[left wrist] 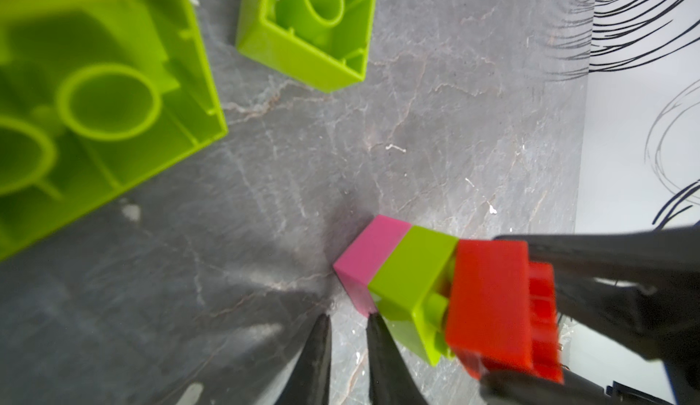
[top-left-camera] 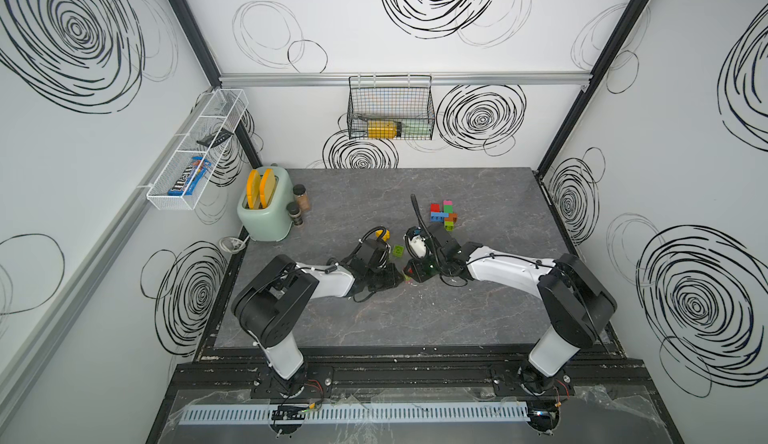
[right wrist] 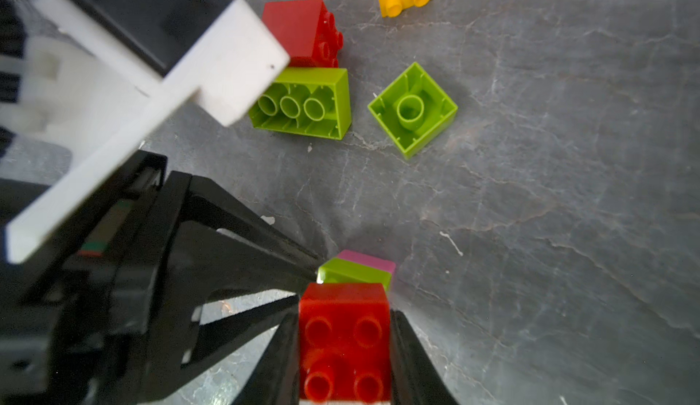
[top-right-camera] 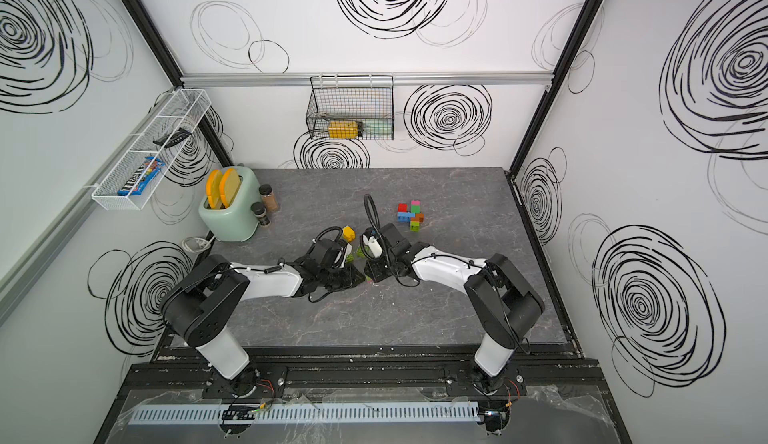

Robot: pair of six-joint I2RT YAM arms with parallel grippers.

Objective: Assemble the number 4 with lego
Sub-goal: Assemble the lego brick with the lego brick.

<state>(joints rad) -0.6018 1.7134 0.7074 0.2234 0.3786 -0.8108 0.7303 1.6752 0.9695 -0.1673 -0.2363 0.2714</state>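
right fingers (right wrist: 407, 369) clamp the red studded plastic brick (right wrist: 344, 331) topping a small red, lime and pink brick stack (left wrist: 413, 282), its pink end down near the middle of the grey marbled bench (top-left-camera: 374, 330). left fingers (left wrist: 380, 361) are nearly closed and empty, tips just beside the stack. an upturned lime oblong brick (right wrist: 303, 104) and lime square brick (right wrist: 413, 109) lie nearby. a multicoloured joined brick cluster (top-left-camera: 444, 215) sits toward the far edge.

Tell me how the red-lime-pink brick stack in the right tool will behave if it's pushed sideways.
The stack is probably rigid: hard plastic bricks. It may snap apart at the red brick, since a lime stud shows in a gap there. The right tool grips only the red brick's smooth sides, so it could pivot.
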